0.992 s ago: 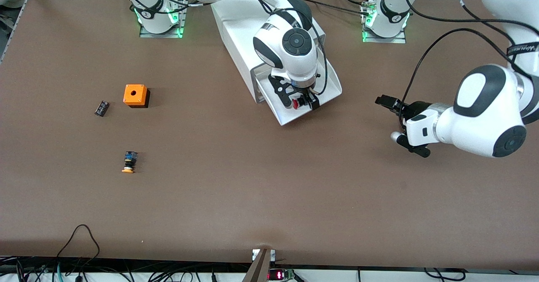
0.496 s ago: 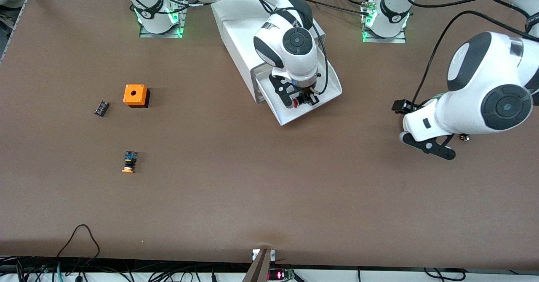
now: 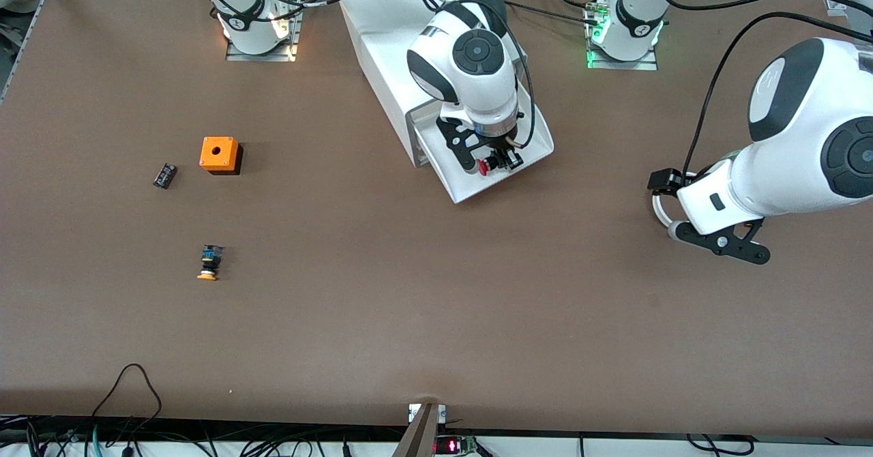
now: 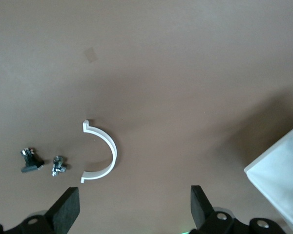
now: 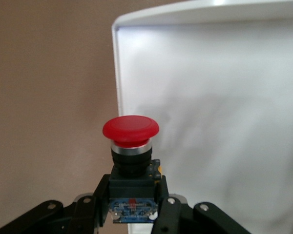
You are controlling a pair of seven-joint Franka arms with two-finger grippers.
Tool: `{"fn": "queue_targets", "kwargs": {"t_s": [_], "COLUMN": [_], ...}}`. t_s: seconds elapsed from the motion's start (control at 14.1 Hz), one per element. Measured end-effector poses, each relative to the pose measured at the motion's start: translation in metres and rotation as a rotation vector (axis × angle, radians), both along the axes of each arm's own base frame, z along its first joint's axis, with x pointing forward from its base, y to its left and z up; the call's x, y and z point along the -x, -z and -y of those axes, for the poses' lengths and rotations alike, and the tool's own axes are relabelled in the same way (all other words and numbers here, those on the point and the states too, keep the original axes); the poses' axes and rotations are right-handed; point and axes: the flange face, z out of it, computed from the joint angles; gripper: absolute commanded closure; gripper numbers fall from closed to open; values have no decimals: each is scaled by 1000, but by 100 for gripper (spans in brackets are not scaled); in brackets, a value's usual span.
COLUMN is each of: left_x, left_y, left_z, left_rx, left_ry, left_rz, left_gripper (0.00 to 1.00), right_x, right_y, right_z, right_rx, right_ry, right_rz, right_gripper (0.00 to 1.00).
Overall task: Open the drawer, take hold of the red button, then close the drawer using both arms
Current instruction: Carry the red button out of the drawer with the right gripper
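Over the open drawer [image 3: 498, 170], the right gripper [image 3: 492, 164] is clamped on the red-capped button [image 3: 485, 166], its fingers [image 5: 168, 207] pinching the black body just above the tray floor. The grab looks done; next comes lifting the button clear of the tray. Toward the left arm's end, the left gripper [image 3: 726, 245] waits over bare table, fingers [image 4: 66, 212] spread wide and holding nothing, a white half-ring [image 4: 101, 151] below it.

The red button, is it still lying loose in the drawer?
No, the right gripper is shut on the button, holding it above the drawer.
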Motion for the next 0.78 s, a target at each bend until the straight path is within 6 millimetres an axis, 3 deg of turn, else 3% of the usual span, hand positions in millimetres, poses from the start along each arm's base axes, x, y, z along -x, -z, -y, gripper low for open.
{"fn": "queue_targets", "kwargs": {"t_s": [0.28,0.57,0.78], "left_x": [2,-13,-11], "left_y": [9,52,81], "left_z": [19,29,49], "left_rx": [37,90,81], "left_ry": [-160,-363,-475], "left_rz": [-22,15,32], "left_gripper": [0,0,0], "right_x": [-31,-73,-107], "right_y": [-36,-65,-74], "right_z": [29,76,118], "right_rx": [-15,-17,-5], "right_ry": [-58,-147,-225], "right_rz": [54,111,145], "right_gripper": [100,100,100]}}
